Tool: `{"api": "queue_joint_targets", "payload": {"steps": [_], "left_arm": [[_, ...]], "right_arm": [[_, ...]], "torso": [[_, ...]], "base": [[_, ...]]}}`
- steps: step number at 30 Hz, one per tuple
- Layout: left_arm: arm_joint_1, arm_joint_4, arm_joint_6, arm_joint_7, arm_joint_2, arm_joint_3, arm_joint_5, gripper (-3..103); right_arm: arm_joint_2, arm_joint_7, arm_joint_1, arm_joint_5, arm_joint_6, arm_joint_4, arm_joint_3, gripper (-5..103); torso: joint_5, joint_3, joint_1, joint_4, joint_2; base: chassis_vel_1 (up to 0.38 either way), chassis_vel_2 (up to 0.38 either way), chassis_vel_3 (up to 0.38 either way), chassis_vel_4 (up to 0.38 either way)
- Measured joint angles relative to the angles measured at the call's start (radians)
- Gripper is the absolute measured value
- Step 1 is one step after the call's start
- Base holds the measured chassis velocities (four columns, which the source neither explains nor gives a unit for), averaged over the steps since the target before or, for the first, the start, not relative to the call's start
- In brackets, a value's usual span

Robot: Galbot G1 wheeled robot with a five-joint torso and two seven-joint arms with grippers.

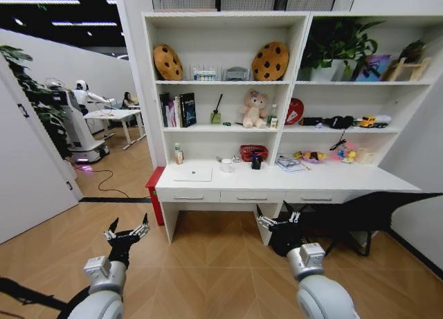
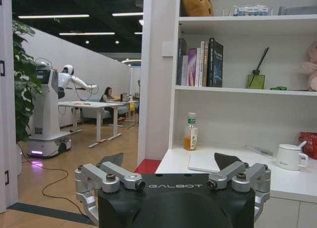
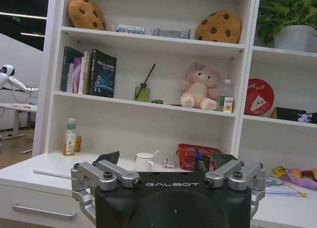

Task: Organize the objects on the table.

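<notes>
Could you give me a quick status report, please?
Left claw and right claw open, empty, short of the desk. Laptop untouched on it. Nothing between.

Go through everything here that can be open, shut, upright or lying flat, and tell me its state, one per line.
left gripper: open, empty, held over the floor short of the desk
right gripper: open, empty, near the desk front
laptop: closed, flat on the desk top
desk drawers: all three shut
bottle: upright, capped
white mug: upright
pink plush bear: sitting upright on the shelf
</notes>
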Motion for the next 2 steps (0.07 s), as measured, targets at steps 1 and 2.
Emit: {"api": "queue_joint_targets", "payload": {"steps": [1, 2], "left_arm": [[0.000, 0.000, 0.000, 0.000, 0.000, 0.000, 0.000, 100], [0.000, 0.000, 0.000, 0.000, 0.000, 0.000, 0.000, 100]], "right_arm": [[0.000, 0.000, 0.000, 0.000, 0.000, 0.000, 0.000, 100], [0.000, 0.000, 0.000, 0.000, 0.000, 0.000, 0.000, 100]], "torso": [[0.0001, 0.000, 0.000, 0.0000, 0.000], [0.0000, 0.000, 0.000, 0.0000, 0.000]], "base": [[0.000, 0.000, 0.000, 0.000], [0.000, 0.000, 0.000, 0.000]]}}
